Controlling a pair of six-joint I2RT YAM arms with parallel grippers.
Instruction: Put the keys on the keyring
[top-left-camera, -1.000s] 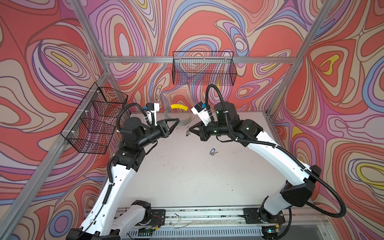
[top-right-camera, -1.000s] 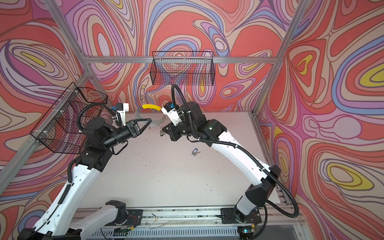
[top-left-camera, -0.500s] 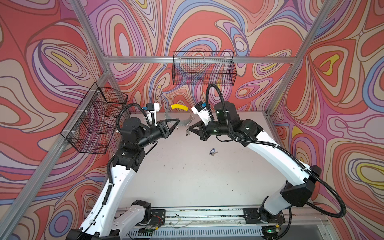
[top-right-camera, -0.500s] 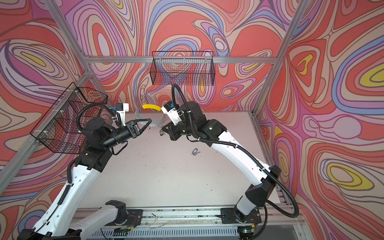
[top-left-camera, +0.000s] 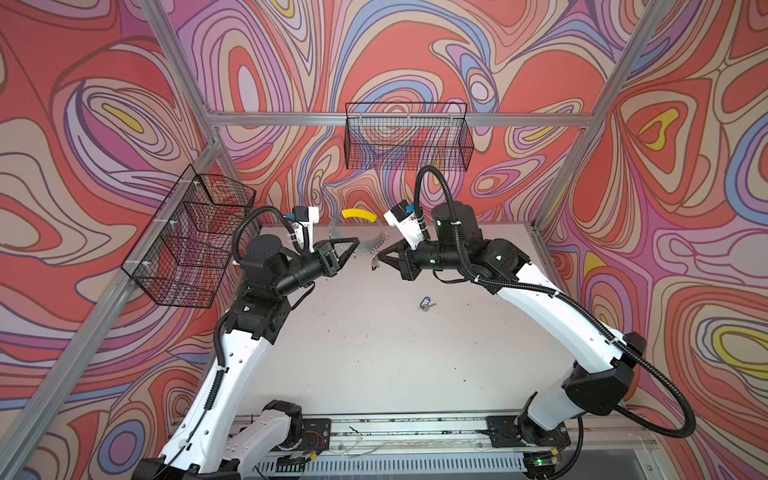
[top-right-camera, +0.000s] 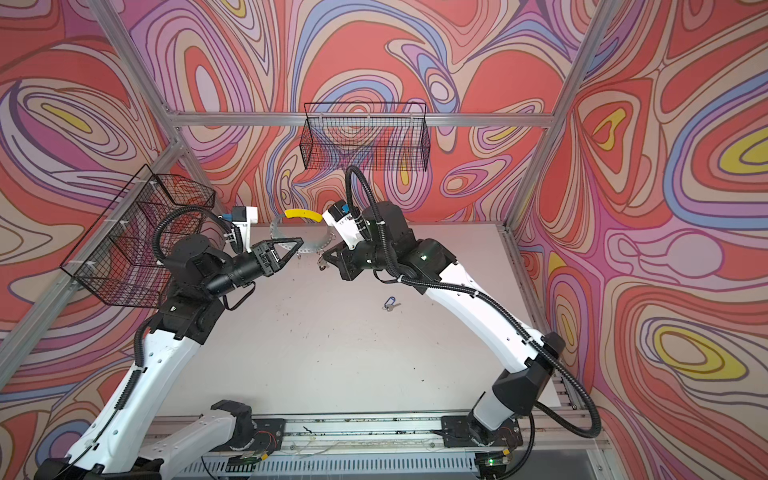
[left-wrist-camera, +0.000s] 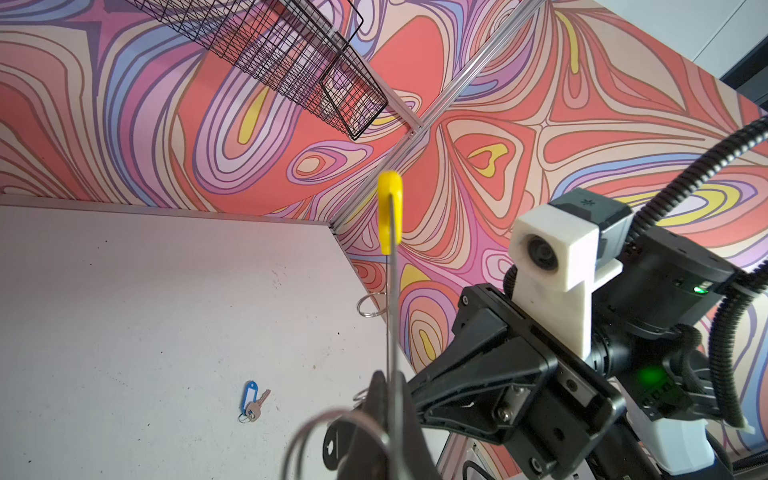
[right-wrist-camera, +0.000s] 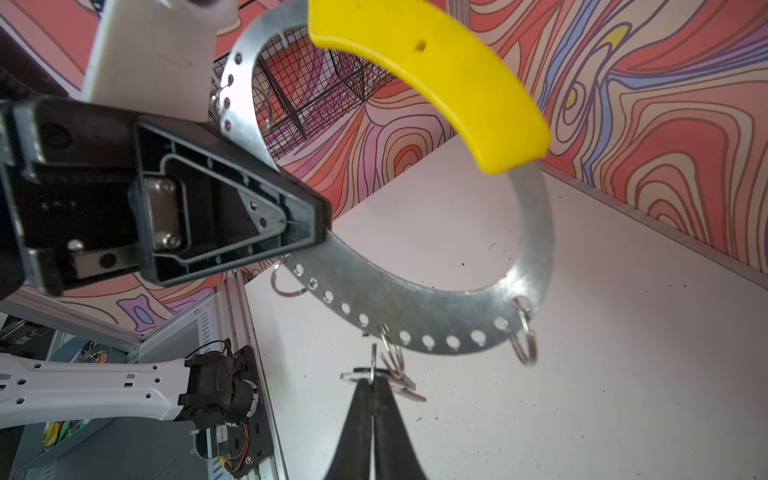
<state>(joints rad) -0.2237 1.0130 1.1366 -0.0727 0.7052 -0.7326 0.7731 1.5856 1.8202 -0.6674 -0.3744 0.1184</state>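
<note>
The left gripper (top-right-camera: 300, 240) clamps a grey perforated yellow-segmented metal hoop (top-right-camera: 303, 214); the right gripper (top-right-camera: 323, 258) pinches a small silver key (top-right-camera: 321, 264).

keyring (right-wrist-camera: 415, 299) grey, yellow segment; key (left-wrist-camera: 253, 400) silver, blue tag; walls (top-left-camera: 415, 62) swirled red-purple

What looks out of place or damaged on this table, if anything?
Nothing looks damaged or spilled. Only the blue-tagged key lies alone on the speckled table, apart from the keyring, which the left tool holds upright while the right tool holds the other key near its rim.

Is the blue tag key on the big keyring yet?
Off. The blue-tagged key lies on the table, apart from the keyring.
</note>
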